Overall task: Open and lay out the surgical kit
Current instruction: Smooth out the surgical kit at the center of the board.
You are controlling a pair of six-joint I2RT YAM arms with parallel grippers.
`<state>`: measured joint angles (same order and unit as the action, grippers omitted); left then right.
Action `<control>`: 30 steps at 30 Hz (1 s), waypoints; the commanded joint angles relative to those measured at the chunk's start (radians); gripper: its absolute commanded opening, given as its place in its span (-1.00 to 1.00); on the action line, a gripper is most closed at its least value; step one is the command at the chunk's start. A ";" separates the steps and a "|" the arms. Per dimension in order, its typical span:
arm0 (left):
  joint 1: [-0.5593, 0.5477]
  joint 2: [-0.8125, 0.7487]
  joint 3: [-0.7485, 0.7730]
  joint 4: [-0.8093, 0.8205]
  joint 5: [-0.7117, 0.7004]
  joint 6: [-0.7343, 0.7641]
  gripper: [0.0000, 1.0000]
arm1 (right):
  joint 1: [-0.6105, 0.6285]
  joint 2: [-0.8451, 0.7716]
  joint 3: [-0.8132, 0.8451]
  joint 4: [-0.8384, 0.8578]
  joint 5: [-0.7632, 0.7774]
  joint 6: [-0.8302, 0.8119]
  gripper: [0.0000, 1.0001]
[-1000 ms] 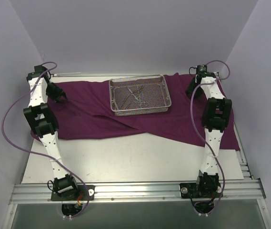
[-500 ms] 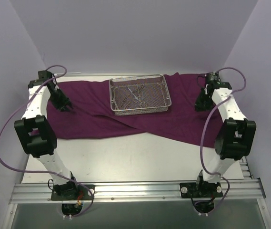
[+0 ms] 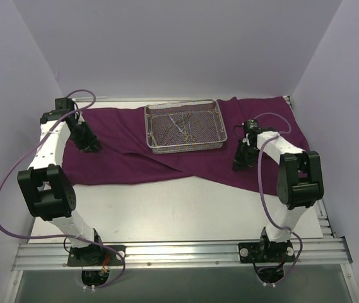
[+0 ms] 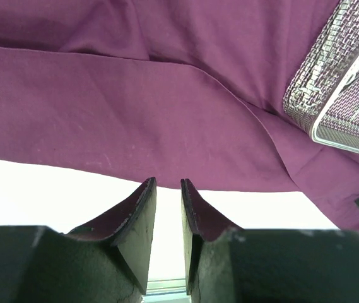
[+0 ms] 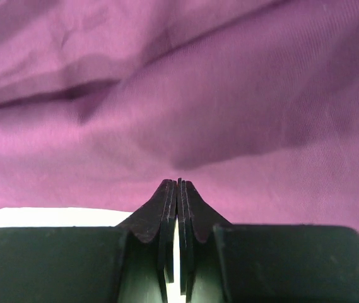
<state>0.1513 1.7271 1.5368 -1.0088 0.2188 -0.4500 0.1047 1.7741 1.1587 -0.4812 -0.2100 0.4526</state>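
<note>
Compared with the view one second earlier, I had brought the right arm down from the far right corner of the large dark magenta-purple cloth wrap (image 3: 129,158). The right tool (image 3: 237,165) had come to rest low over the cloth, near the right of the rectangular silver wire-mesh tray (image 3: 186,147) and close to the cloth's front edge. This tool was clenched, with its fingers (image 5: 168,197) pressed together. No fabric was pinched between them.

The left arm had folded lower. The left tool (image 3: 93,146) had shifted slightly inward over the left part of the cloth. It was partly released, with a narrow gap between its fingers (image 4: 142,211).

The cloth had stayed spread across the far half of the white bench (image 3: 166,208). The tray had stayed on the cloth at the far centre, with the slim metal scissor-like instruments (image 3: 180,126) inside it.
</note>
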 commanded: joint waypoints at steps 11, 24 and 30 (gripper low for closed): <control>-0.012 -0.041 0.013 0.003 0.007 0.028 -0.38 | 0.041 0.082 -0.086 -0.199 0.273 0.084 -1.00; 0.013 -0.044 0.015 -0.033 -0.073 0.057 -0.38 | 0.055 -0.199 0.056 -0.452 0.243 0.063 -1.00; 0.019 -0.040 0.054 -0.053 -0.137 0.045 -0.35 | 0.196 -0.001 0.456 -0.315 -0.015 -0.159 -0.88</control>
<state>0.1608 1.7241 1.5311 -1.0420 0.1310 -0.4099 0.2234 1.6875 1.4773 -0.8288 -0.0689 0.4374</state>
